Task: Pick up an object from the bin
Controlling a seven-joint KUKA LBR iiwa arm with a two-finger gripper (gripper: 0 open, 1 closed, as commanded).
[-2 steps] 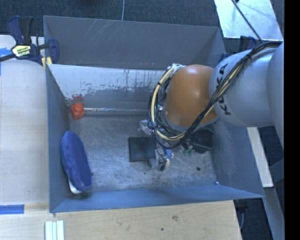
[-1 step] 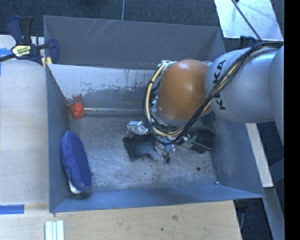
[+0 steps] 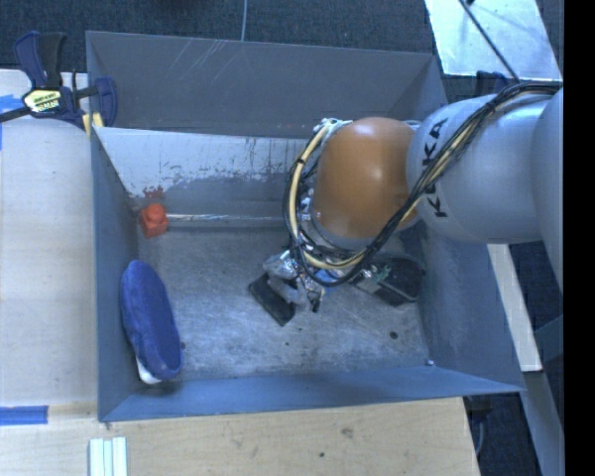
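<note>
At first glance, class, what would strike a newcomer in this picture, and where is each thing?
The silver arm with its rounded orange cover reaches in from the right, its claw low over the middle of the bin, beside a small black thing. Then the long blue thing along the left wall and the little orange thing at the back left.

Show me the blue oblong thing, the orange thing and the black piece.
Blue oblong thing (image 3: 149, 313): camera view, its middle.
Orange thing (image 3: 155, 219): camera view, its middle.
Black piece (image 3: 274, 300): camera view, its middle.
</note>
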